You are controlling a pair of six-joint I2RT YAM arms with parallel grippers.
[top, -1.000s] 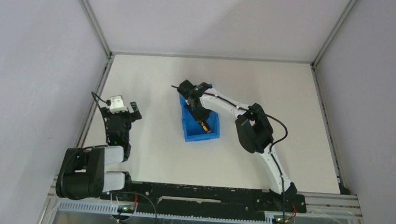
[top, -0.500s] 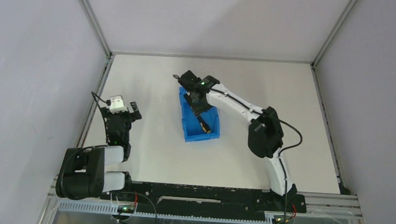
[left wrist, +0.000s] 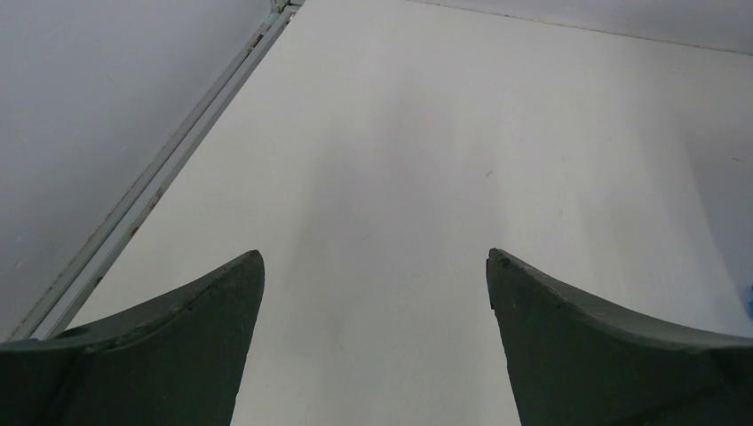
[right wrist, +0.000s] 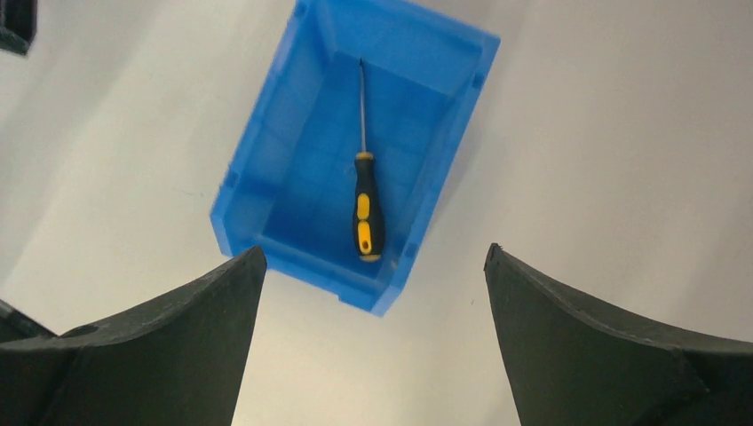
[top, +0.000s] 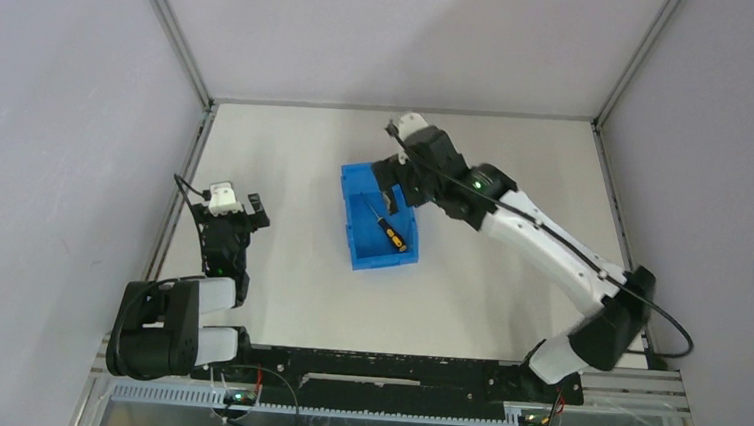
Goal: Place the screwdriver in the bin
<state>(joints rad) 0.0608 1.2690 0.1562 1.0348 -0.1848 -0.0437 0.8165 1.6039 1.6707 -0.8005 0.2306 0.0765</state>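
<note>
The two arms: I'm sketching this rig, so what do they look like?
White tubular links join bulky black joint housings on both. The right arm trails a black cable and shows a green light. The left arm carries a white block at its wrist. Jaws are dark, curved and tapering.

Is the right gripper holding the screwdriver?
No, the screwdriver lies loose on the floor of the bin, with the right gripper open and apart from it.

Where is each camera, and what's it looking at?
Top external: above, behind the arms, looking down at the table; both arms show.
Left wrist: on the left gripper, facing the table; fingers show.
Right wrist: on the right gripper, above the bin holding the screwdriver; fingers show.
Shared: top and right wrist both see bin and screwdriver.
</note>
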